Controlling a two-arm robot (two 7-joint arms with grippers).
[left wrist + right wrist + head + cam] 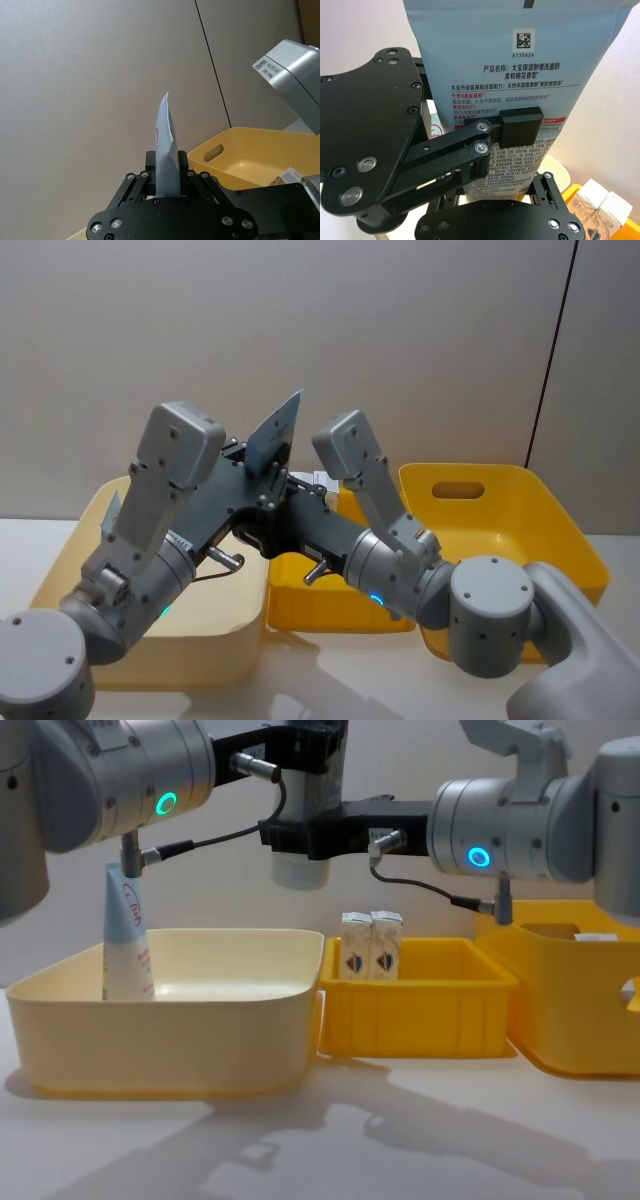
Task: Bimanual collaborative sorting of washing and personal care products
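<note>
We hold one tube [275,430] up in the middle of the frame, both the left gripper [167,182] and the right gripper [512,131] squeezing it. We should let only one go, slowly.

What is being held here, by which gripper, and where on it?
Both grippers hold one light-blue tube mid-air: the left gripper clamps the middle of its body and the right gripper its lower body.

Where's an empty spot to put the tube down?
The cream bin is mostly bare right of the standing tube. The yellow tray is free right of the two cartons. Up above it is crowded: left gripper and right gripper both clamp the held tube.
</note>
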